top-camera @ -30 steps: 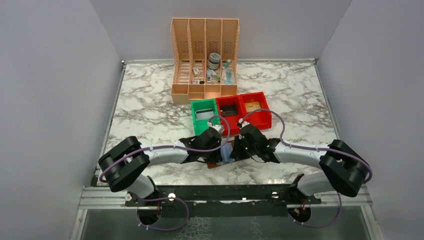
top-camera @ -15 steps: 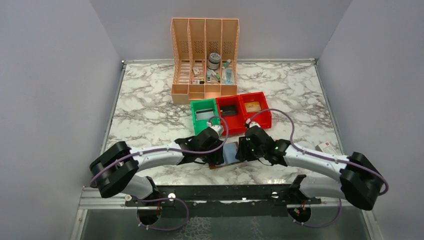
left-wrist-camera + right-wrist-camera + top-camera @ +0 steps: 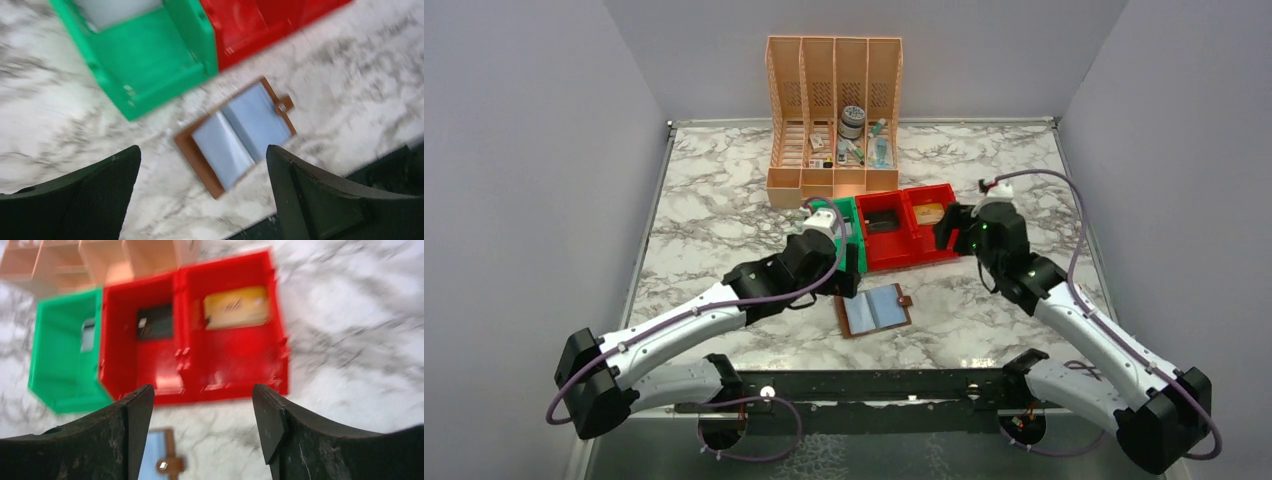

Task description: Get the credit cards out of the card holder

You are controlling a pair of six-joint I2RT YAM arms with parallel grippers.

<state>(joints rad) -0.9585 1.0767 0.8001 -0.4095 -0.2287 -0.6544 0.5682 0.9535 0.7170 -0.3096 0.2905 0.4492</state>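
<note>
One card holder, three bins

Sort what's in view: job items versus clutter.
Job: brown leather bifold card holder, lying open; its pale blue inner sleeves; gold flat card.
Clutter: peach perforated file organiser; green plastic bin; red plastic bins.

card holder reachable from above | 12 o'clock: green bin, red bins block | 3 o'clock: marble table free
</note>
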